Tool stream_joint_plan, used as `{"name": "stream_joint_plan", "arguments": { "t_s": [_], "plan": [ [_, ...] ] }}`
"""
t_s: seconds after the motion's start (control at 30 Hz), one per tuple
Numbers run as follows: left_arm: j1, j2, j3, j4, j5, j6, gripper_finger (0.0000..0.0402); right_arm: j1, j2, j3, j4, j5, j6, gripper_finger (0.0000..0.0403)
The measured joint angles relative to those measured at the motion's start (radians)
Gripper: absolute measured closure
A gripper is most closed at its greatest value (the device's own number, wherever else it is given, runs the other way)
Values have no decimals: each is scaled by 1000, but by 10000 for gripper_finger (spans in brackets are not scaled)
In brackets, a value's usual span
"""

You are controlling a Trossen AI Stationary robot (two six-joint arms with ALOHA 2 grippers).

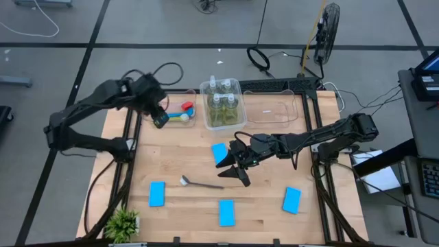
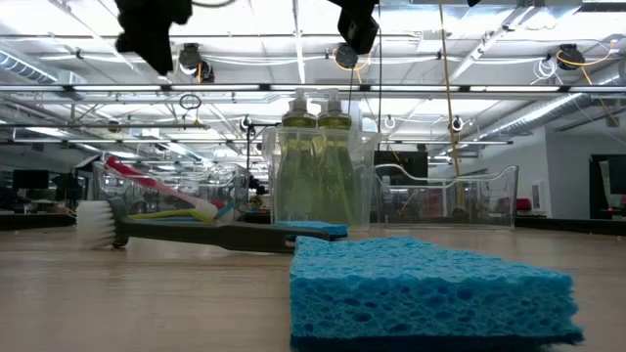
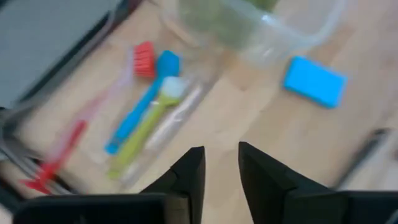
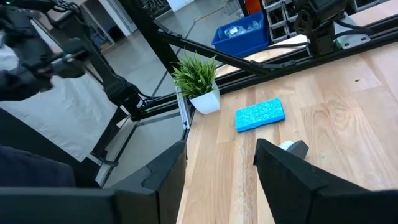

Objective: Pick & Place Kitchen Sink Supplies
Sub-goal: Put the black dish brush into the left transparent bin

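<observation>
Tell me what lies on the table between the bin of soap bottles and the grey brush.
In the high view, one blue sponge lies between the bin of soap bottles and the grey brush, right beside the right gripper. Otherwise bare wood.

The table (image 1: 185, 158) is pale wood with a light grain. Four sponges (image 1: 157, 193) are bright blue, with a pitted, porous surface in the low view. The bottles (image 1: 221, 103) hold yellow-green liquid and have white tops; their bin (image 1: 203, 88) is clear, as is the second bin (image 1: 288, 110) beside it. Three brushes lie together: a blue brush (image 3: 140, 106), a red brush (image 3: 81, 124) and a yellow-green brush (image 3: 146, 127) with a white head. The grey brush (image 1: 200, 184) has a dark handle and white bristles. The plant (image 1: 123, 223) is green in a white pot. Both arms are black, and the left gripper (image 1: 160, 118) shows a blue patch. The floor is grey.
</observation>
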Motion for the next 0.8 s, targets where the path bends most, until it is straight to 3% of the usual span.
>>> {"name": "stream_joint_plan", "arguments": {
  "t_s": [0.3, 0.53, 0.67, 0.8],
  "plan": [
    [-308, -89, 0, 1, -15, -412, 251, 0, 0, 0, -1, -1, 1, 224],
    [-583, -103, -40, 123, -278, -480, 230, -3, 0, 0, -1, -1, -30, 221],
    [-679, -156, -120, 222, -354, -507, 233, -5, 0, 0, -43, -1, -134, 224],
    [-747, -243, -234, 288, -434, -573, 246, -4, 0, 39, -201, 2, -171, 229]
  ]
}}
